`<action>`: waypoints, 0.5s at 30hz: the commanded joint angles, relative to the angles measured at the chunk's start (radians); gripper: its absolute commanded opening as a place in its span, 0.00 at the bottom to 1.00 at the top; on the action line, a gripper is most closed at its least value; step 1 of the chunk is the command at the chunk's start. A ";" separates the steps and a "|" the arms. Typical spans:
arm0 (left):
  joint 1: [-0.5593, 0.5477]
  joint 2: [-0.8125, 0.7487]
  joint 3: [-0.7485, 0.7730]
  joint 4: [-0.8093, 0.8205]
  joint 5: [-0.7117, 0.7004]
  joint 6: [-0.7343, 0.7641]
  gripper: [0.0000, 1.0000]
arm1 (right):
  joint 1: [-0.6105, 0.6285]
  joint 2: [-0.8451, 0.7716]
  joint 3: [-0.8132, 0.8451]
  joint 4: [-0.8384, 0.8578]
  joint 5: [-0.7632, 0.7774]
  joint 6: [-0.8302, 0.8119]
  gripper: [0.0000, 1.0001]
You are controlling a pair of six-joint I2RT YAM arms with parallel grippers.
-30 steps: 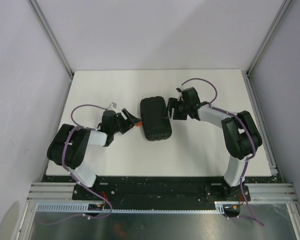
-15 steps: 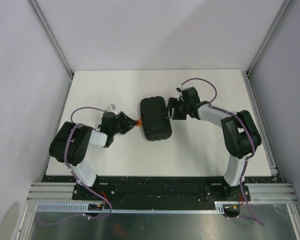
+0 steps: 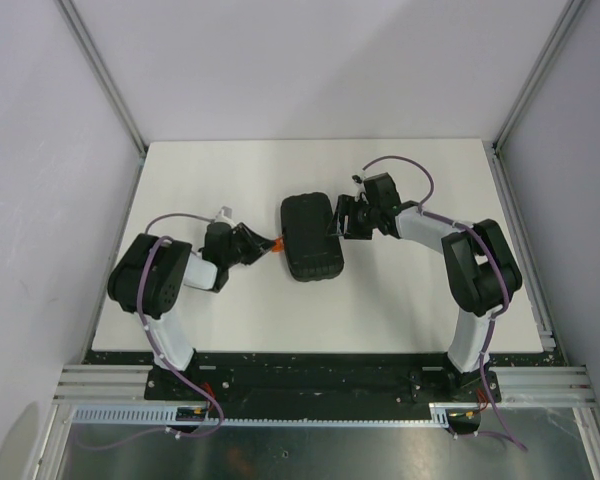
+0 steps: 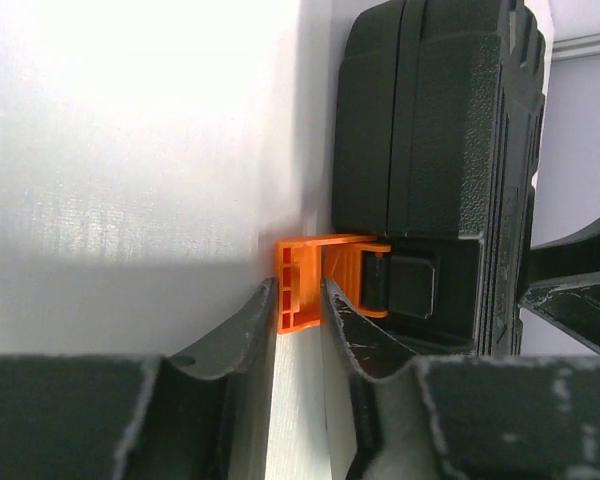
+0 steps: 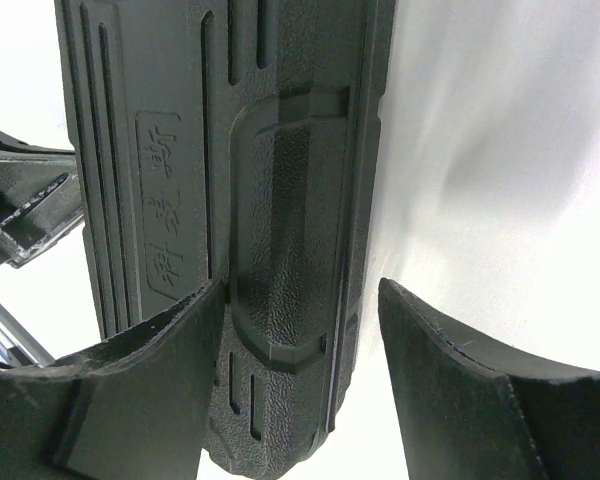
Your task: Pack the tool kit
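left gripper (image 4: 298, 300) pinching orange latch (image 4: 312, 262), right gripper (image 5: 300, 290) straddling case (image 3: 311, 238) edge

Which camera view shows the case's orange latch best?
The left wrist view: the orange latch sits at the centre, close up. The top view shows only a tiny orange speck beside the case; the right wrist view misses it.

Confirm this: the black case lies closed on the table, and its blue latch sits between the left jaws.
Wrong on colour: the latch is orange, not blue, as the left wrist view shows. The rest stands: the black case lies closed on the table, its latch between the left jaws.
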 commanded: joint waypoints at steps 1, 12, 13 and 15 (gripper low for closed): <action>0.000 -0.053 0.011 0.043 0.067 -0.018 0.25 | 0.002 0.062 -0.007 -0.122 0.072 -0.036 0.66; -0.001 -0.096 0.022 0.055 0.106 -0.029 0.16 | 0.005 0.082 0.008 -0.136 0.072 -0.032 0.64; -0.001 -0.100 0.022 0.055 0.106 -0.029 0.16 | 0.005 0.082 0.009 -0.136 0.073 -0.032 0.64; 0.000 -0.106 0.028 0.056 0.112 -0.029 0.15 | 0.006 0.083 0.009 -0.136 0.075 -0.031 0.64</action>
